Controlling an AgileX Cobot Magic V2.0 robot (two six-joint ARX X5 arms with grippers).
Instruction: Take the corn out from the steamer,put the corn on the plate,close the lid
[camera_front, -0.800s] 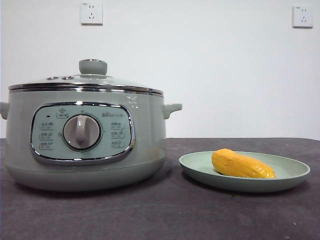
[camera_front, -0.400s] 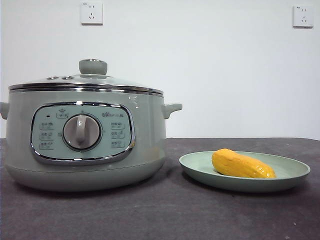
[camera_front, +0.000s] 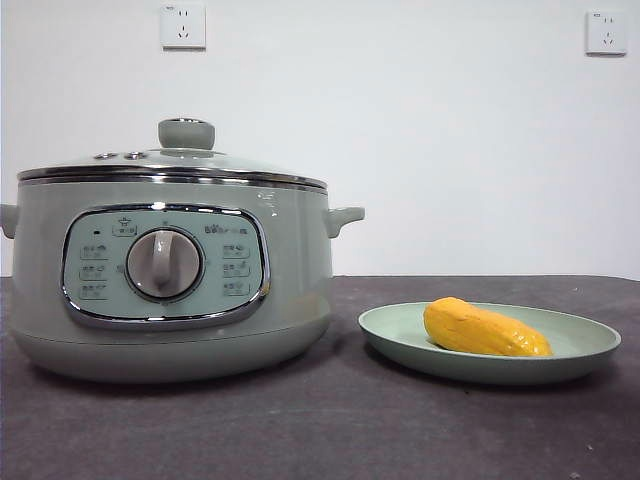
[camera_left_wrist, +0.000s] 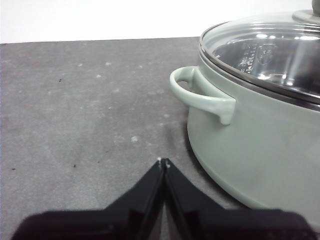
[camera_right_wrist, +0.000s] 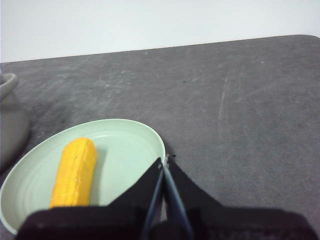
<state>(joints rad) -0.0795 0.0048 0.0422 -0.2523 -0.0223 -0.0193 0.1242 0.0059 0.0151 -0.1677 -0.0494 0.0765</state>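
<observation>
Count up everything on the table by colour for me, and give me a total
Pale green: 2, the pot and the plate
Glass with a green knob: 1, the lid on the pot
Yellow-orange: 1, the corn on the plate
Black: 0, the left gripper and the right gripper, both shut, are in the air
Total: 4

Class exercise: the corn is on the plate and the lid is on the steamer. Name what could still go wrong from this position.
1. The left gripper, shut, is held above the table, back from the steamer and its side handle; a careless reach might clip it and shift the lid.
2. The right gripper, shut, is held above the table, back from the plate; a bump could roll the corn.
</observation>
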